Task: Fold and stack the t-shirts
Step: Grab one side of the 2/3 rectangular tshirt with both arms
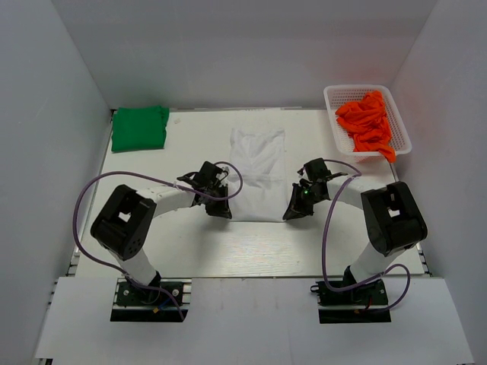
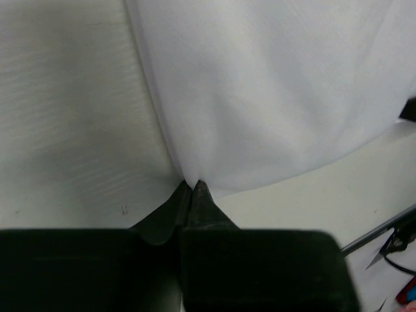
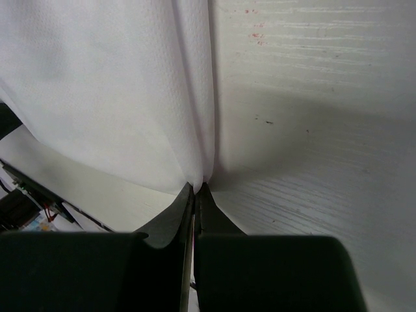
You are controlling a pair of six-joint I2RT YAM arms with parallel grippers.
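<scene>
The white t-shirt lies partly folded in a long strip at the table's middle. My left gripper is shut on its near left corner; the left wrist view shows the cloth pinched at the gripper. My right gripper is shut on its near right corner; the right wrist view shows the cloth pinched at the gripper. The green t-shirt lies folded at the far left corner of the table.
A white lattice basket holding orange cloth stands at the far right. White walls enclose the table on three sides. Purple cables loop beside each arm.
</scene>
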